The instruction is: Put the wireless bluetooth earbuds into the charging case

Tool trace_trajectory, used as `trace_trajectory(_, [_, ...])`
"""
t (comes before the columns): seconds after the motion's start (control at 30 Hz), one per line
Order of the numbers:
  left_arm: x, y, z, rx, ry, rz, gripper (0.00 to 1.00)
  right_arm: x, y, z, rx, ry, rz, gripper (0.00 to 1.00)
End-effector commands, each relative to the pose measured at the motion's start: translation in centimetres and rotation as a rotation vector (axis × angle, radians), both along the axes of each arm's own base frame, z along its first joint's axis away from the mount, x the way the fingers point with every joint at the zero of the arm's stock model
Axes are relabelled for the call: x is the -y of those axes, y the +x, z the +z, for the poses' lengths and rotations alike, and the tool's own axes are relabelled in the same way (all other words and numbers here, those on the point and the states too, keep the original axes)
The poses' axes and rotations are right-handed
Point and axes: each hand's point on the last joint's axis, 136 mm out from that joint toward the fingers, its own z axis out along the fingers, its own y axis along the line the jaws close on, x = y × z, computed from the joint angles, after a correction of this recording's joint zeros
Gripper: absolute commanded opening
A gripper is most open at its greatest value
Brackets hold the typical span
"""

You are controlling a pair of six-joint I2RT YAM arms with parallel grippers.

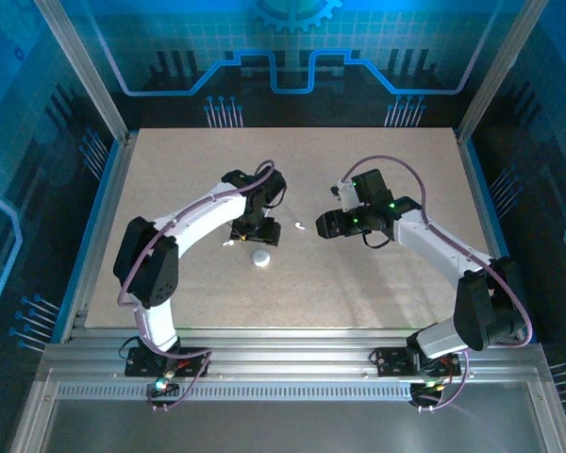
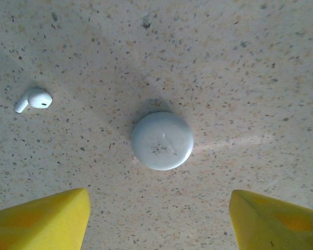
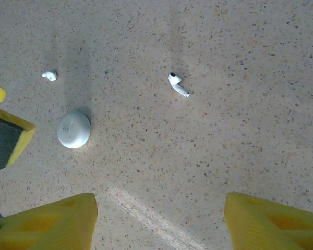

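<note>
L gripper (image 2: 159, 194) hangs over table (image 1: 377, 274), jaws spread wide, nothing between them. Charging case (image 2: 162, 140), a round white puck, lies flat on table just ahead of its fingertips, not touched. Earbud A (image 2: 34, 99) lies on its side near case, apart from it. R gripper (image 3: 159, 197): jaws also wide apart, empty. Earbud B (image 3: 178, 84) lies loose on table ahead of R gripper, well apart from case. Both earbuds outside case.

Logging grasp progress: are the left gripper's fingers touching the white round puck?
Apart. The left wrist view shows bare table between the white round puck and both yellow fingers of the left gripper.
</note>
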Motion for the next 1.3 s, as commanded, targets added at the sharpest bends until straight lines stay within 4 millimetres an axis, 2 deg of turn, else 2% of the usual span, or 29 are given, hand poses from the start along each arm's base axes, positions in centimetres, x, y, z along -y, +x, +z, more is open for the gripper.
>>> trace_trajectory(0.0, [0.0, -0.6, -0.4, -0.016, 0.060, -0.052, 0.71, 0.2, 0.5, 0.4, 0.013, 0.003, -0.017, 0.66])
trace_trajectory(0.33, [0.4, -0.3, -3.6, -0.075, 0.086, 0.042, 0.67, 1.1, -0.3, 0.2, 0.006, -0.021, -0.035, 0.66])
trace_trajectory(0.57, [0.3, 0.2, -4.8, -0.086, 0.095, 0.097, 0.67, 1.3, -0.5, -0.2, -0.006, -0.025, -0.041, 0.65])
trace_trajectory(0.87, [0.1, 0.6, -6.2, -0.117, 0.114, 0.093, 0.66, 1.5, -0.5, 0.3, 0.001, -0.030, -0.040, 0.63])
trace_trajectory(1.27, [0.0, -0.1, -7.4, -0.161, 0.121, 0.102, 0.66, 2.0, -0.5, 0.5, 0.006, -0.030, -0.054, 0.63])
